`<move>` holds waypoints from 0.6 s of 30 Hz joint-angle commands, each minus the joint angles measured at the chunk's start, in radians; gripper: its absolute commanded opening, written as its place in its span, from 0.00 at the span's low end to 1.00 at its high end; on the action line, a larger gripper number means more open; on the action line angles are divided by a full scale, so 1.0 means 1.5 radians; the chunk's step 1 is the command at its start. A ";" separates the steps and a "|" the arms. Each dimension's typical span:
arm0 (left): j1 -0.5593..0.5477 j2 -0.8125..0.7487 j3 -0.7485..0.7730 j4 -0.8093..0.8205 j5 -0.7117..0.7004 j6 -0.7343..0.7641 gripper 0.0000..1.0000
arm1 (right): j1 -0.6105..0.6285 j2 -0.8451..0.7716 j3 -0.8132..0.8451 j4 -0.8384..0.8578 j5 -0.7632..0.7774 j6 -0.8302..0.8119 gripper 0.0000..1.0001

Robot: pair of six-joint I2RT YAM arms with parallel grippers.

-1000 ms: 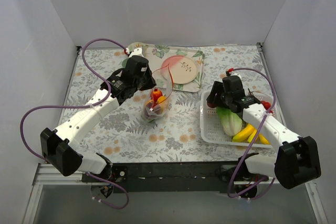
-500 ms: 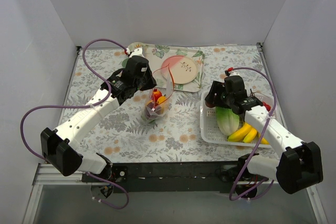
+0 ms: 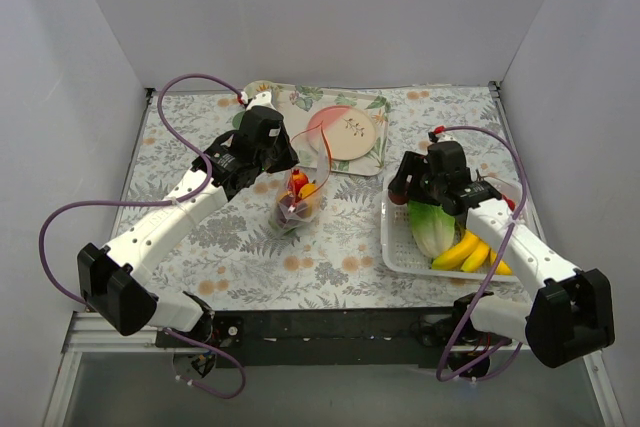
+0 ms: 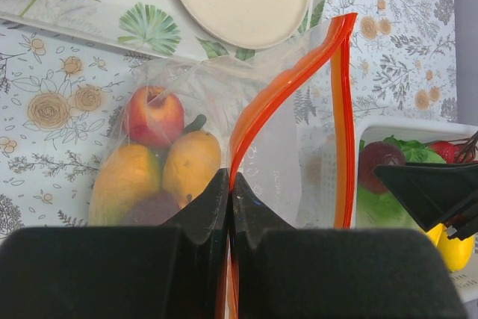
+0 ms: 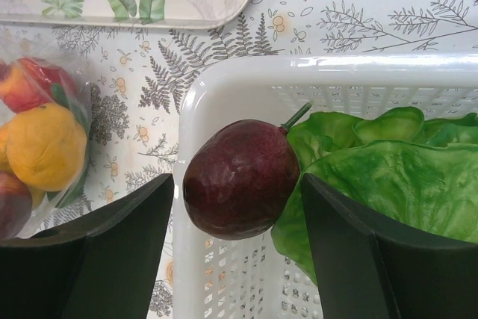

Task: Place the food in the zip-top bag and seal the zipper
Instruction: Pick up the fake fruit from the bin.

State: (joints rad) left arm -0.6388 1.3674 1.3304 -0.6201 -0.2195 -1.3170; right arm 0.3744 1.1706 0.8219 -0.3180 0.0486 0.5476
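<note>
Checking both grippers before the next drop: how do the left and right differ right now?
The left gripper is shut on the bag's zipper, holding the mouth up; the right gripper is open, straddling a dark red fruit at the basket corner. Both have black fingers.

We see white slotted basket point(image 3: 392, 247) at table's right side, holding green lettuce point(image 3: 432, 227) and bananas point(image 3: 462, 251). Floral tray point(image 3: 300, 99) at back carries cream plate point(image 3: 345, 132). Floral tablecloth point(image 3: 190, 127) covers table.
</note>
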 commanded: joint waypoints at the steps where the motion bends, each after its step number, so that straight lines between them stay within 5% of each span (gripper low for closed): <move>1: 0.000 -0.003 0.001 0.008 0.004 0.002 0.00 | 0.009 0.001 0.039 -0.006 -0.003 0.008 0.78; 18: 0.000 0.000 0.003 0.009 0.010 -0.001 0.00 | 0.027 -0.028 0.079 -0.054 0.065 0.001 0.79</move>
State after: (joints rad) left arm -0.6388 1.3701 1.3304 -0.6197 -0.2081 -1.3174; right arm 0.3977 1.1370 0.8814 -0.3786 0.1184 0.5488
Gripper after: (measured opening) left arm 0.012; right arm 0.795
